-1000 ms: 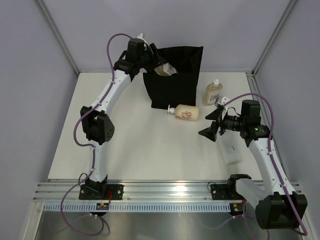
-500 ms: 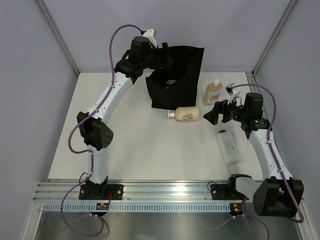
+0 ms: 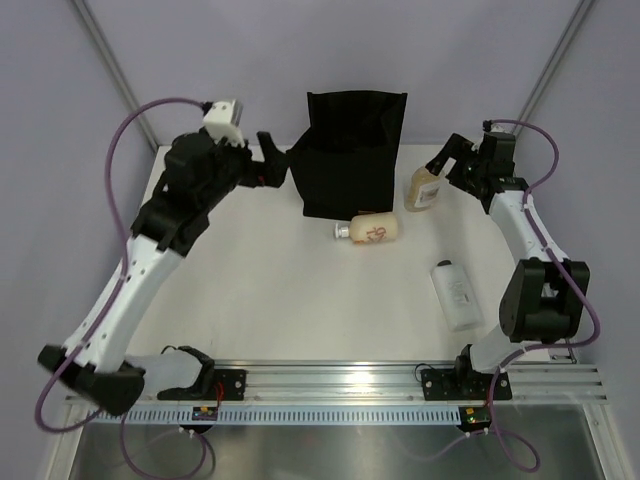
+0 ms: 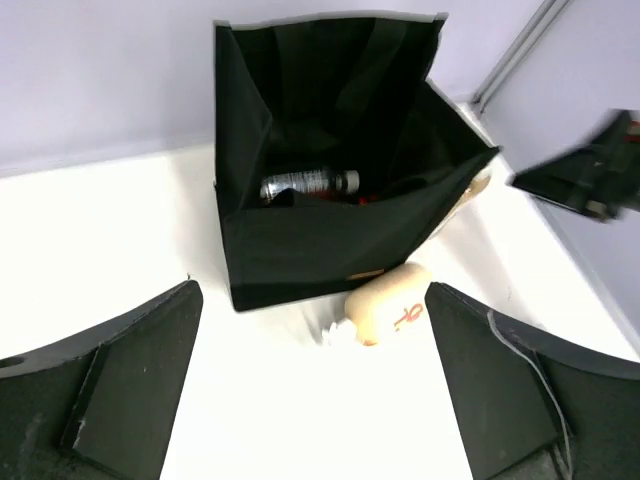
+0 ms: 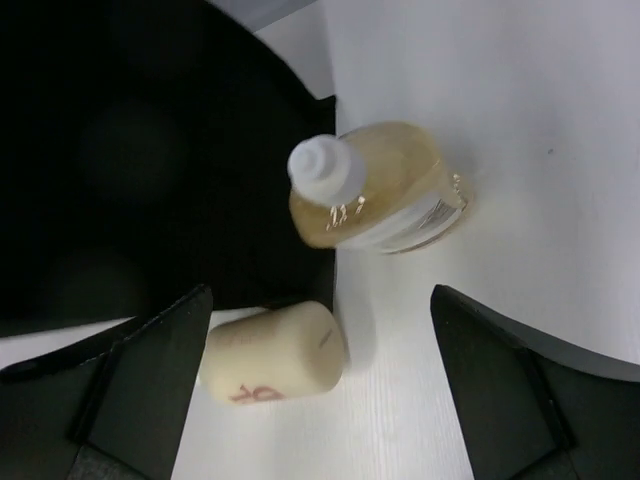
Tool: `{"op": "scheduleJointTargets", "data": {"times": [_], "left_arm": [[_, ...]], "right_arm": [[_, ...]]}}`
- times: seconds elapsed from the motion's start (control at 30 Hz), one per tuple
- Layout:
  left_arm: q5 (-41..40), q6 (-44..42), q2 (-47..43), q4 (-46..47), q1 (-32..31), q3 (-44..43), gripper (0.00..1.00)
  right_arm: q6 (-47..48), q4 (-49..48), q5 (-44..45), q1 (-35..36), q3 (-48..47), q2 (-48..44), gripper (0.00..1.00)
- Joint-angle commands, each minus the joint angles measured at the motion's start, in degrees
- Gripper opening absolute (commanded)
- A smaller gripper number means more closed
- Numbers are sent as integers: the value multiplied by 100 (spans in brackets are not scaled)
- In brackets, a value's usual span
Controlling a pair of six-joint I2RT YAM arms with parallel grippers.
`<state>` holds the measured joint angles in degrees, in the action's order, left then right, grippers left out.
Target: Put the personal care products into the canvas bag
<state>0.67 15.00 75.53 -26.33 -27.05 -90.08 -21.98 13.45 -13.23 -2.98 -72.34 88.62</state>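
1. Since half a second ago, the left arm is pulling back off the top of the black bag (image 3: 355,150) and is now hanging to the left of it. The right arm is swinging away from the cream bottle (image 3: 372,229) toward the back right corner of the table (image 3: 280,300).
2. The left gripper (image 3: 268,163) is sitting just left of the bag's upper edge. Its jaws are spread wide and it's carrying nothing.
3. The right gripper (image 3: 446,160) is hovering over the amber bottle (image 3: 426,187). Its fingers (image 5: 120,390) are standing wide apart, not touching the bottle.
4. The bag is standing upright at the back middle of the table with its mouth open.
5. Looking in from the left wrist camera, a shiny silver bottle (image 4: 305,183) is lying on the bag's floor with something red (image 4: 372,199) beside it. The rest of the inside is too dark to make out.
6. The amber bottle is standing upright, white cap on top, just beside the bag's right side.
7. The cream bottle is lying on its side just in front of the bag's front right corner, cap pointing left. Can't tell if it's actually touching the fabric.
8. The flat white bottle (image 3: 457,293) is lying on the table over on the right, well apart from the bag and the other two bottles.
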Motion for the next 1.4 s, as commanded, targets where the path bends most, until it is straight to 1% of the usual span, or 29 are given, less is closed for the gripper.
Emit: {"op": "scheduleJointTargets", "data": {"times": [0.0, 0.03, 0.07, 0.1, 0.13, 0.2, 0.23, 0.37, 0.47, 0.5, 0.6, 0.77, 0.87, 0.97, 1.0, 1.13, 1.17, 1.27, 1.37], "left_arm": [[-304, 54, -1239, 479, 7, 1402, 99], [-339, 142, -1842, 488, 7, 1736, 99], [-348, 239, -2144, 506, 7, 2358, 99], [-365, 422, -2417, 488, 7, 2625, 99], [-365, 511, -2898, 436, 7, 2854, 99], [-479, 774, -3314, 113, 7, 3310, 99], [-497, 880, -3647, 15, 7, 3426, 99], [-436, 1276, -4229, -285, 7, 3866, 99], [-480, 1514, -4440, -435, 7, 4095, 99], [-471, 1575, -4459, -417, -2, 4147, 99], [-427, 1655, -4433, -461, 7, 4192, 99], [-374, 1672, -4380, -593, 7, 4087, 99], [-383, 1707, -4406, -663, 7, 4069, 99], [-392, 1751, -4502, -751, 7, 4086, 99], [-401, 1786, -4529, -777, 7, 4130, 99], [-366, 1901, -4643, -760, 7, 4253, 99], [-339, 1936, -4678, -743, 7, 4271, 99], [-287, 1971, -4714, -725, 7, 4315, 99], [-251, 1971, -4740, -681, 7, 4350, 99]], "right_arm": [[-518, 366, 977, 201, -868, 593, 100], [-553, 499, 1163, 254, -1218, 874, 99], [-579, 605, 1287, 272, -1352, 989, 100], [-606, 736, 1575, 481, -1510, 1086, 100], [-684, 755, 1709, 535, -1520, 1183, 100], [-703, 537, 1955, 658, -1372, 1158, 99], [-668, 475, 2087, 815, -1197, 1105, 99], [-860, 518, 2886, 1159, -976, 1131, 100], [-1177, 588, 3335, 1212, -879, 1263, 100], [-1186, 606, 3623, 1230, -922, 1324, 99], [-1186, 824, 4046, 1239, -1220, 1684, 100], [-1265, 360, 4215, 1256, -1247, 1887, 98], [-1309, 474, 4329, 1291, -1344, 2028, 98], [-1099, 281, 4513, 1274, -1099, 1958, 97], [-1037, 124, 4592, 1265, -890, 1897, 97], [-861, -202, 4471, 1020, -291, 1370, 96], [-878, -124, 4252, 949, -203, 1290, 95], [-835, -36, 4022, 765, 70, 1018, 95], [-607, -219, 3751, 685, 334, 728, 96]]}}
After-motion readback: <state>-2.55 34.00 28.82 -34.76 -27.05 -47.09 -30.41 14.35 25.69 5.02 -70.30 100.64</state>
